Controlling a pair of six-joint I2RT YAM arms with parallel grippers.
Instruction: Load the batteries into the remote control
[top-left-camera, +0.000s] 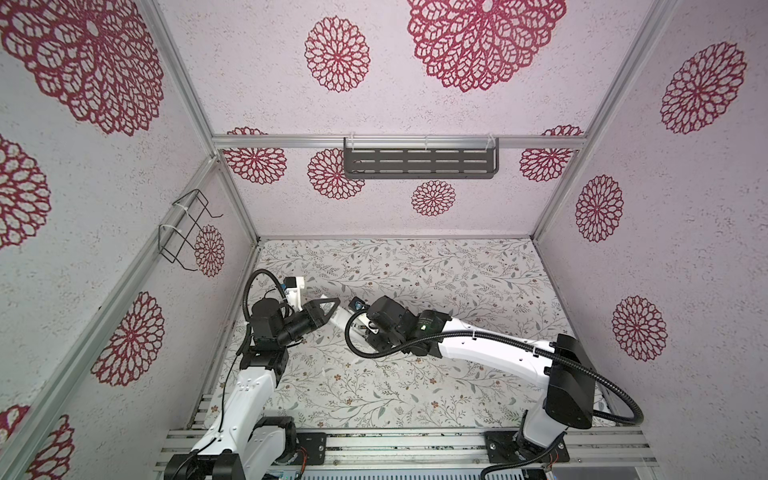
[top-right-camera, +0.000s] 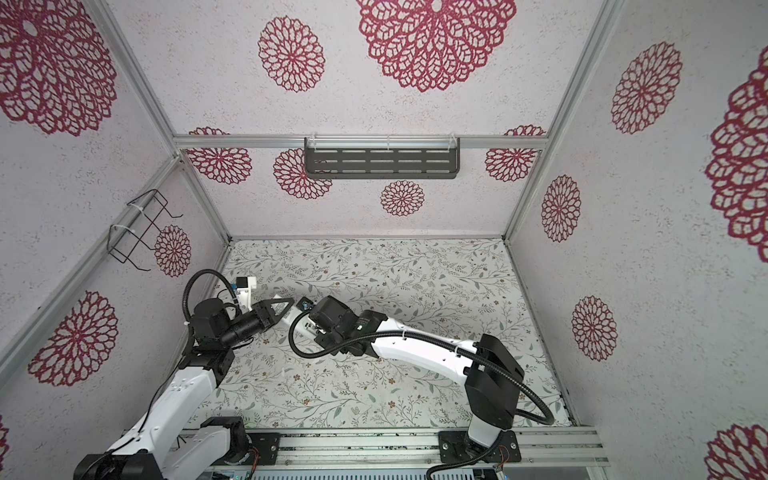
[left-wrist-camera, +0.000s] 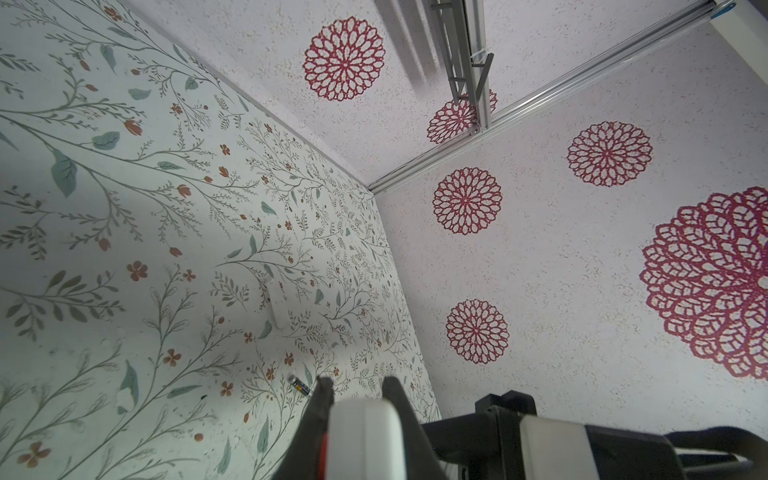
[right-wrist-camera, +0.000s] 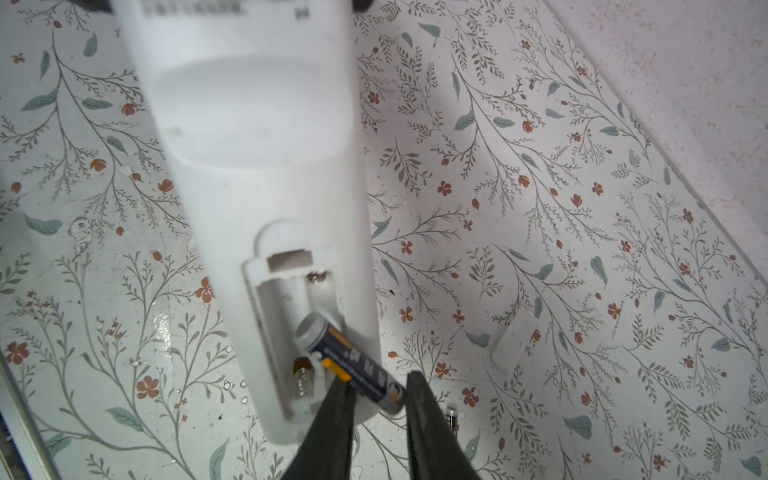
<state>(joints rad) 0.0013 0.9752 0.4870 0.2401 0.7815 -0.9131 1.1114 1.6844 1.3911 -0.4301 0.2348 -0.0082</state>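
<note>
Left pincer (left-wrist-camera: 358, 384) clenched on remote (right-wrist-camera: 257, 166). Right pincer (right-wrist-camera: 379, 380) – battery (right-wrist-camera: 345, 357) between tips, tilted into recess (right-wrist-camera: 291, 299); cannot tell whether gripped. Just beside right pincer – second battery (right-wrist-camera: 451, 415) on surface (right-wrist-camera: 540, 208).

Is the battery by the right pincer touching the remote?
Touching. Right wrist view: the battery sits tilted, its silvery end inside the open recess of the remote control, its body lying across the recess rim.
</note>
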